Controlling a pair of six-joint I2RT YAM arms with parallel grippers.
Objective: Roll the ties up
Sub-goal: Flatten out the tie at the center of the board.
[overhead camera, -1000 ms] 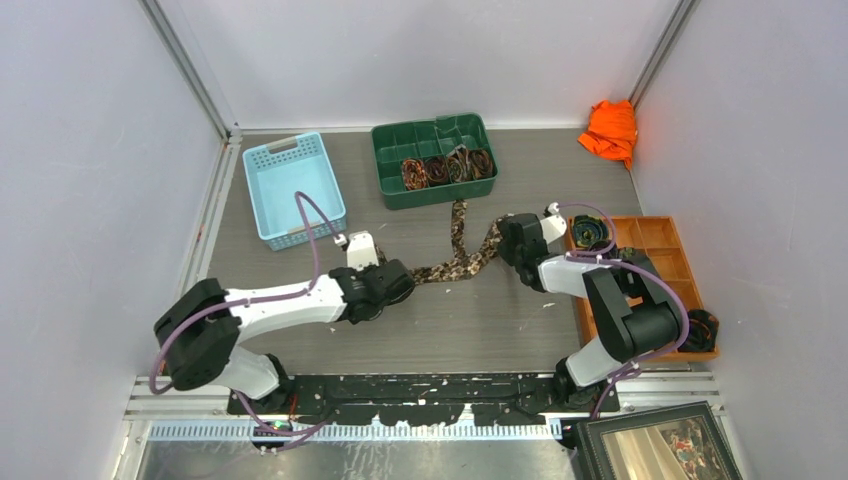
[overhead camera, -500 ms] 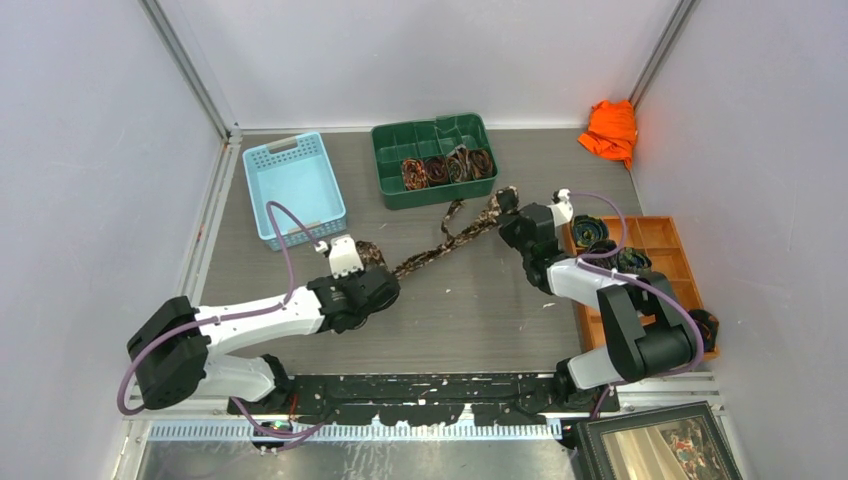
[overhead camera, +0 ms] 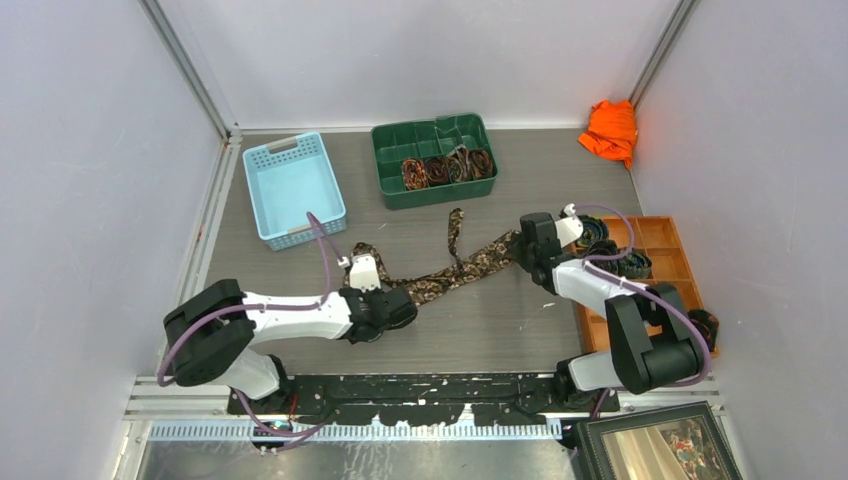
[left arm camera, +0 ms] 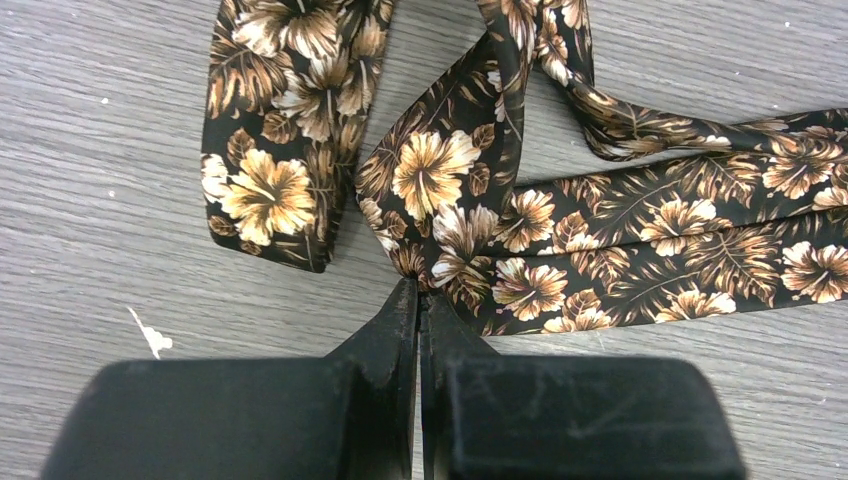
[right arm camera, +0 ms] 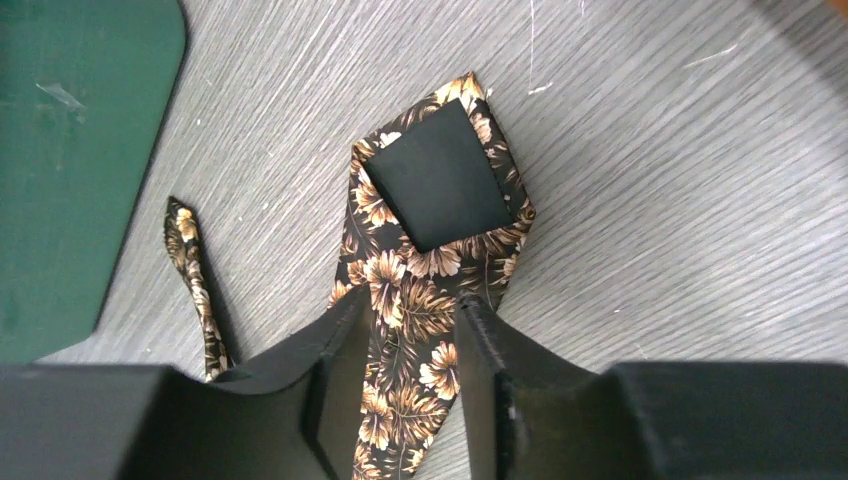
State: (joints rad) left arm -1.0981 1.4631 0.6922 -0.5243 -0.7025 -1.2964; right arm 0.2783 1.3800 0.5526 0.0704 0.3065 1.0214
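On the table (overhead camera: 480, 322), the tie (overhead camera: 470, 267) lies left-right, wide end rightward.

Tie (left arm camera: 600, 230) cut off at top and right edges, left wrist view; at bottom edge, right wrist view. Coils (overhead camera: 438, 168) near worktop's far edge: patterns too small overhead.

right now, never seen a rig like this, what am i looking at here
Two robot arms sit bolted at the near edge of a grey table. The wide picture looks down from above; the other two come from cameras on each wrist, so the black blocks at the bottom are that arm's own jaws. A brown flowered tie lies across the table. The left jaws are pinched shut on a fold of it; the right jaws stand apart, straddling its wide end. Farther off are a blue basket, a green tray of rolled ties, an orange tray and an orange cloth.
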